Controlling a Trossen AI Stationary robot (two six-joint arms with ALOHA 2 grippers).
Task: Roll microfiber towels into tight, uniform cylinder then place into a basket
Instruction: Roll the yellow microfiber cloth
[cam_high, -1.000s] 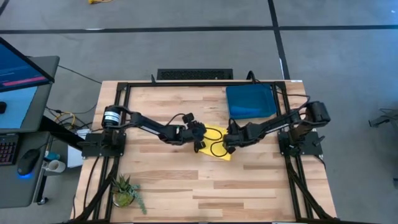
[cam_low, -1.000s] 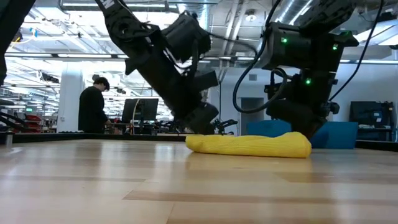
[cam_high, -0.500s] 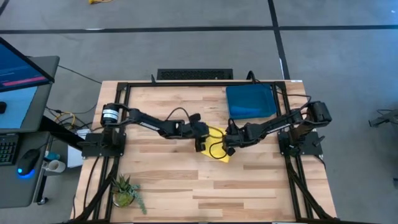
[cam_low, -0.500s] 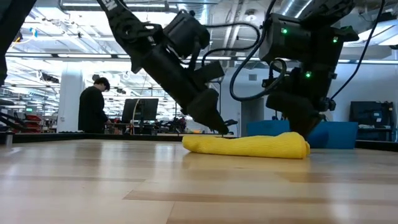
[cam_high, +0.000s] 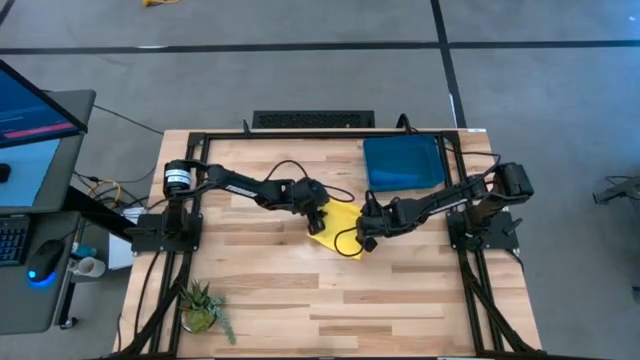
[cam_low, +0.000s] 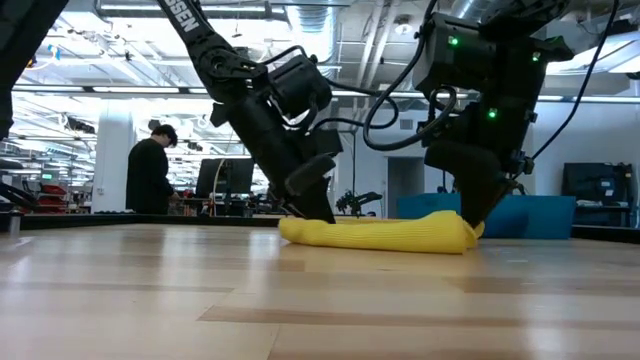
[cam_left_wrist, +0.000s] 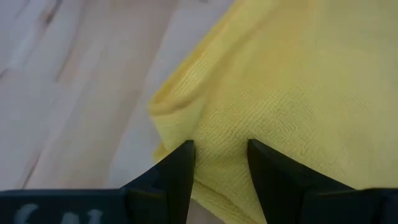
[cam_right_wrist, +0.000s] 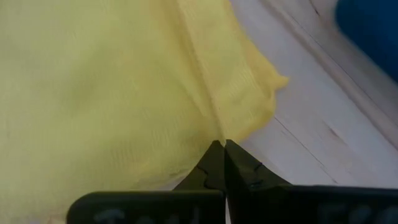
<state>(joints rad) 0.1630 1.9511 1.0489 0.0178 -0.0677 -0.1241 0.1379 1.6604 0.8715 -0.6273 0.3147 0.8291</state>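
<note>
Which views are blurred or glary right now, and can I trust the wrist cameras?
Left wrist view: yellow towel weave sharp near the left end effector, table soft. Right wrist view: towel washed out and soft; right end effector crisp. Low view: bright ceiling lights behind dark arms. High view: even, no glare.

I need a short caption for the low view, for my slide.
Left gripper and right gripper meet opposite ends of a yellow towel lying on the wooden table.
</note>
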